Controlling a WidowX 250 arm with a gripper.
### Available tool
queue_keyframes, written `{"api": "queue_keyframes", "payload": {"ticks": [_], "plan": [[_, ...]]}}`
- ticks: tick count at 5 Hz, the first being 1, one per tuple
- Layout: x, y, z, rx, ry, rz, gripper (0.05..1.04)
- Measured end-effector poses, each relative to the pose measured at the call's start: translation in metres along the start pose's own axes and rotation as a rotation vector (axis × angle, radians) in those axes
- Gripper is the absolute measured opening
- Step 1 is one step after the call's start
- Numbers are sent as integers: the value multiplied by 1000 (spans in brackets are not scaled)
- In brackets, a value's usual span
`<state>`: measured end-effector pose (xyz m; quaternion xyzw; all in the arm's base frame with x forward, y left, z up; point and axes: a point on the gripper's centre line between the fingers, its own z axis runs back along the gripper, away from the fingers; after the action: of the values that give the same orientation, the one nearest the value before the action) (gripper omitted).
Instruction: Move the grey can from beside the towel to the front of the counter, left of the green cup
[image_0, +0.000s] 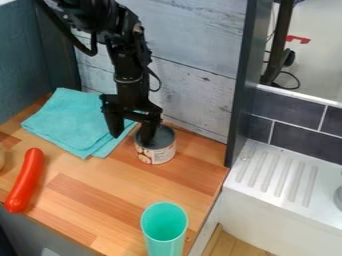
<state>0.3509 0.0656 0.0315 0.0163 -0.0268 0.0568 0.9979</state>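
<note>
The can stands upright, just on the sink side of the gripper's middle.
Over at the left lies a red sausage (25, 180), then a folded turquoise cloth (70, 122); beside that the black gripper (131, 138) points down, its fingers apart, one by the cloth, the other at the mouth of the open can (156, 154). I can't tell whether they touch it. Nearer me stands a green cup (164, 227); rightmost, the white sink (277, 175).

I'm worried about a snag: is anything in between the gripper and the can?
Nothing visible stands between them: one finger of the gripper dips into the open can. The turquoise cloth lies beside the can, below the other finger.
</note>
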Motion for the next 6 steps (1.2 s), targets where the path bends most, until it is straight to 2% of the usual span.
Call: {"api": "queue_keyframes", "payload": {"ticks": [1,2,3,4,5,6], "plan": [[-1,-1,-2,-7,-19,30,1000],[-14,-1,-1,-2,54,19,1000],[-57,4,2,45,254,-1,1000],[-91,6,6,173,463,-35,1000],[-121,8,5,186,589,-40,1000],[-139,13,5,162,592,-8,1000]]}}
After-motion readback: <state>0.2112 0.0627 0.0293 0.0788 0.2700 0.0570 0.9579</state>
